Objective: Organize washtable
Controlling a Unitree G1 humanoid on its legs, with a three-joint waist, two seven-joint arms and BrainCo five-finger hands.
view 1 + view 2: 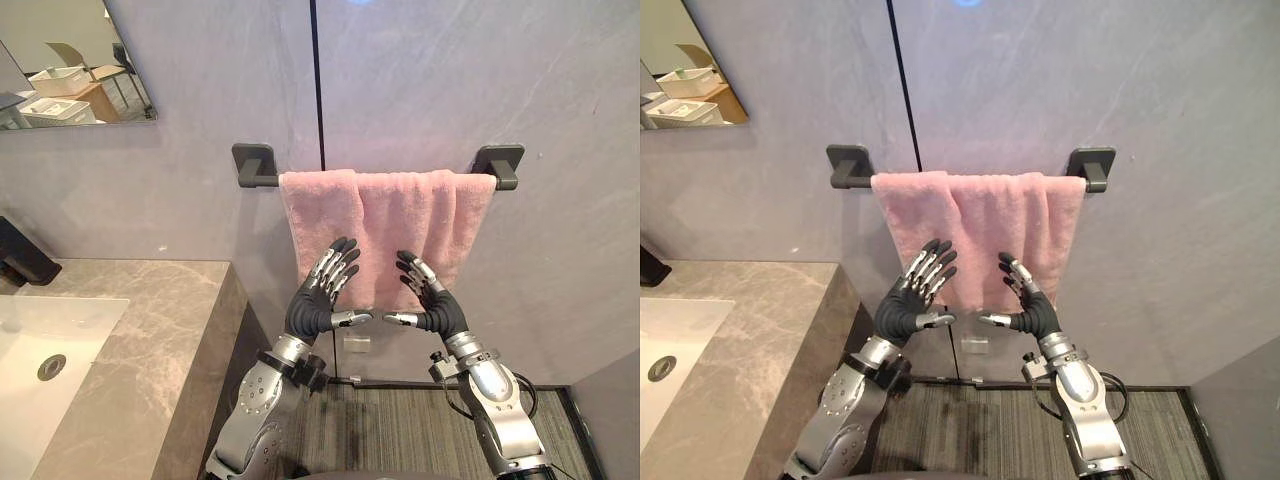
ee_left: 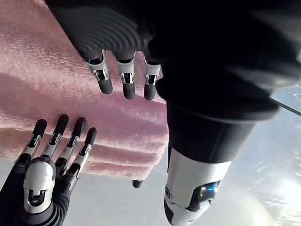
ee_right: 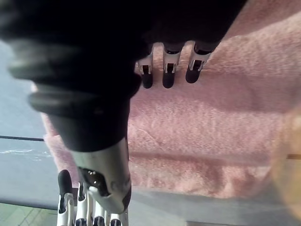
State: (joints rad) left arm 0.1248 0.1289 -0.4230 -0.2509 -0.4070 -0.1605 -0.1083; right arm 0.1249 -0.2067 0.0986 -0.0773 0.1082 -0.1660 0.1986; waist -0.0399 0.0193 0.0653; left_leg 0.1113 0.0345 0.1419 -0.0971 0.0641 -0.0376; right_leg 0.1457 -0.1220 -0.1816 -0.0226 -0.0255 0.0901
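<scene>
**Me:** My left hand [image 1: 312, 300] is raised in front of the pink towel [image 1: 400, 210]. Its fingers are straight and slightly fanned, and it holds nothing. My right hand [image 1: 436, 308] is held up just to its right, equally open. The two thumbs point toward each other.

**Listener:** Are the fingertips on the cloth?

**Me:** I cannot tell. In the wrist views the dark tips sit very near the pile, but the point of contact is hidden.

**Listener:** Where does the towel hang?

**Me:** On the far grey wall, draped over a dark towel bar [image 1: 255, 165]. The rail is covered by the cloth, and its two end brackets show. My hands stand in front of the towel's lower part, so much of the hem is blocked.

**Listener:** And around it?

**Me:**
- **Near left:** a marble countertop [image 1: 150, 320] holds a white sink [image 1: 60, 325], cut off at the edge.
- **Behind the sink:** a black tap [image 1: 22, 255], also cut off.
- **Far upper left:** a mirror [image 1: 60, 60] corner reflects boxes that are hard to make out.
- **Below my hands:** a dark striped floor [image 1: 400, 430].
</scene>
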